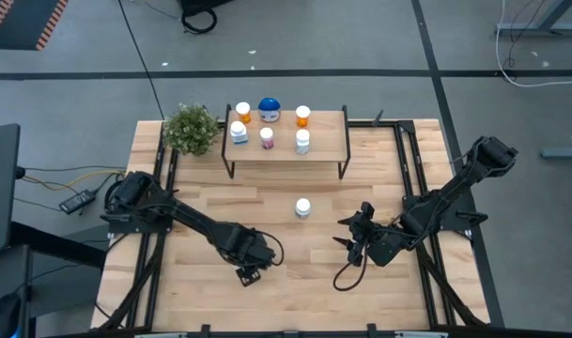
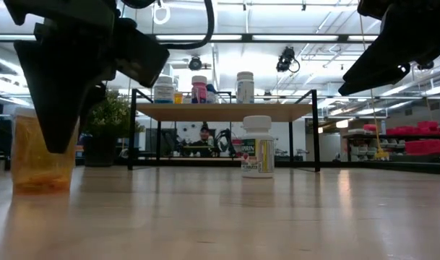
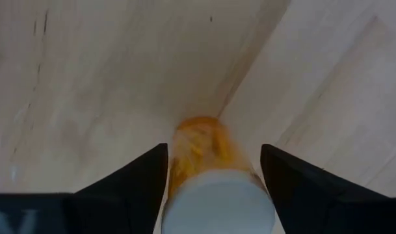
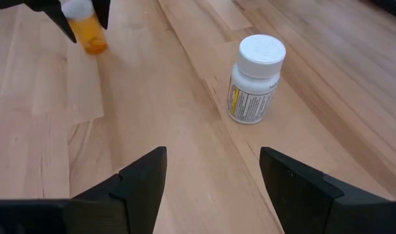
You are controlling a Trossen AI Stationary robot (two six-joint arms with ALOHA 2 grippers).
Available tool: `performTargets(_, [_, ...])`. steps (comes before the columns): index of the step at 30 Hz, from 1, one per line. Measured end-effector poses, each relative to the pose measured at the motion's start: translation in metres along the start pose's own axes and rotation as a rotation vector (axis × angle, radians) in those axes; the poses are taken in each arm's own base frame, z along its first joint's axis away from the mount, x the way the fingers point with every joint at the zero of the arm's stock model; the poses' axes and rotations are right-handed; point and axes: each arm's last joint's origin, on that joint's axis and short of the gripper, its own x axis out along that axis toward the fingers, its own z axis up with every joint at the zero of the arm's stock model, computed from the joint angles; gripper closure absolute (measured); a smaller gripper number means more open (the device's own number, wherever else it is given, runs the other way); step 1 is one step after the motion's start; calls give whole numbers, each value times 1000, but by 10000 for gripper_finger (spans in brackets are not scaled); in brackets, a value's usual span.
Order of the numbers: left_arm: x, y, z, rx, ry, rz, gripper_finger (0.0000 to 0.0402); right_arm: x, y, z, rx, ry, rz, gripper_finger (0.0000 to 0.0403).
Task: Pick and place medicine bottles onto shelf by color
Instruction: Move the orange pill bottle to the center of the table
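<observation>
An orange-bodied, white-capped bottle [image 3: 201,146] stands upright on its base on the tabletop near the front left; it also shows in the low view [image 2: 39,155]. My left gripper [image 1: 251,274] points down over it, open, one finger on each side of the bottle. A white bottle [image 1: 302,207] stands on its base at the table's middle. My right gripper [image 1: 349,239] is open and empty, to the right of and nearer than the white bottle [image 4: 255,79]. The shelf [image 1: 323,143] at the far side carries several bottles.
A green potted plant [image 1: 192,129] stands left of the shelf. On the shelf stand two orange bottles [image 1: 243,113], a blue-lidded one [image 1: 270,110], a bluish-white one [image 1: 239,132], a pink one [image 1: 266,138] and a white one [image 1: 302,141]. Bare tabletop lies between the grippers.
</observation>
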Motion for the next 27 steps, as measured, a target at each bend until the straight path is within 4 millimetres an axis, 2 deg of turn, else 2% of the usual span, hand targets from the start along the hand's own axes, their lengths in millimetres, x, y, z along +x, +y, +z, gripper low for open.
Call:
performTargets(7, [-2,0,-1,5,1,1,127,-2,2,-2,-5,3,15,148])
performTargets(17, [-6,6,-3,25,55,15,73,-3,3,-2,-5,3,19,148])
performTargets(22, [-20,-1,3,36,37,-34,65,-3,3,-3,-8,4,18,148])
performTargets(27, [-43,-5,8,46,15,-6,65,-3,3,-3,-8,4,18,148])
